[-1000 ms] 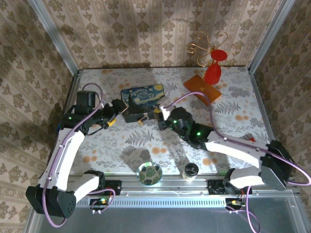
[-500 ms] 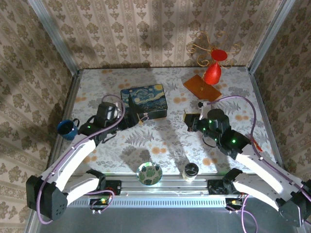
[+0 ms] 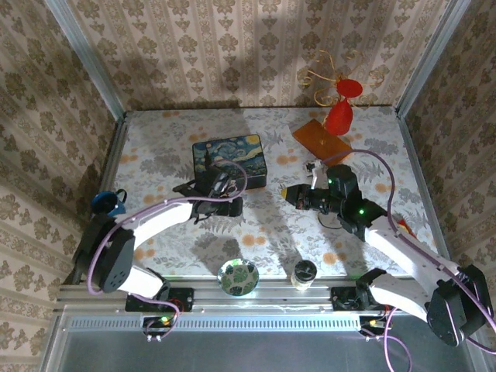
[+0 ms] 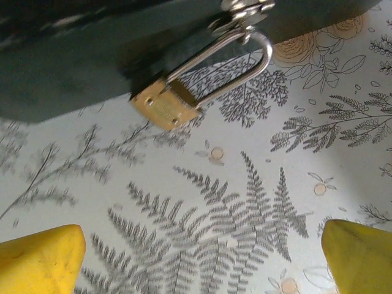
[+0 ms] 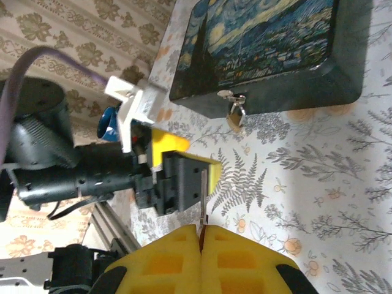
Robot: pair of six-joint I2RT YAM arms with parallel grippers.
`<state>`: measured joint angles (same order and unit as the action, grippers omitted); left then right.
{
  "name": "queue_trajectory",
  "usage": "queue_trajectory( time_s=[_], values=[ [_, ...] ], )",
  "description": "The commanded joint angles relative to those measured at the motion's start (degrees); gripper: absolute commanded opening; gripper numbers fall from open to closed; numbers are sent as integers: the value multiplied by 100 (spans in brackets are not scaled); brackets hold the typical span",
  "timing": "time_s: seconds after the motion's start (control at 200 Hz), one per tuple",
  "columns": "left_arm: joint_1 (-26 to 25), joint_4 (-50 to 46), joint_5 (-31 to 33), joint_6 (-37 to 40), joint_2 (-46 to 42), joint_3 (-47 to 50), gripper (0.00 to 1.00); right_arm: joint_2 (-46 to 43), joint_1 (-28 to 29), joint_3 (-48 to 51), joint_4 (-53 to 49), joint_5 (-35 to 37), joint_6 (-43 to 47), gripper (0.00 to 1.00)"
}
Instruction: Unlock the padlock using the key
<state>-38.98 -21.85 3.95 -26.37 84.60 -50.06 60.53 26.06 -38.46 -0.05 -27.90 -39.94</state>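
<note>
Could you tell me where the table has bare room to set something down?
Bare: the far-left table between the painted box and the wall, and the patch right of the orange block. Crowded: in front of the box, where the padlock hangs, faced by the open left tool, with the shut right tool holding the key nearby.

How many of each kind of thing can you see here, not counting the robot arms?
Painted box: 1
Padlock: 1
Key: 1
Blue cup: 1
Round dish: 1
Little jar: 1
Red ornament: 1
Orange block: 1
Red-orange thing: 1
Total: 9
</note>
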Motion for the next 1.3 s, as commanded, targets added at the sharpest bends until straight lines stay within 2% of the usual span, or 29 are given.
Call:
queue_trajectory(
  time_s=[0.0, 0.18, 0.33, 0.43, 0.73, 0.89, 1.001, 1.296],
  values=[
    [-29, 343, 73, 727, 368, -372, 100, 11, -31, 110, 233, -281, -73, 0],
    [-41, 573, 190, 1090, 965, -578, 100, -42, -41, 95, 72, -11, 46, 0],
    [-103, 774, 785, 1234, 1203, -619, 100, -33, -40, 75, 54, 39, 116, 0],
    [-111, 892, 966, 1296, 1371, -679, 100, -8, -40, 69, 68, 74, 136, 0],
    [-255, 831, 934, 1346, 1762, -1049, 100, 190, -49, -48, -33, 118, 206, 0],
    [-412, 528, 869, 1095, 1733, -1149, 96, 312, -49, -83, -42, 127, 233, 0],
    [-425, 445, 935, 778, 1701, -1087, 85, 388, -47, -74, 22, 119, 216, 0],
    [-312, 124, 1546, 1, 1928, -1171, 82, 580, -49, -135, 162, -5, 172, 0]
  ],
)
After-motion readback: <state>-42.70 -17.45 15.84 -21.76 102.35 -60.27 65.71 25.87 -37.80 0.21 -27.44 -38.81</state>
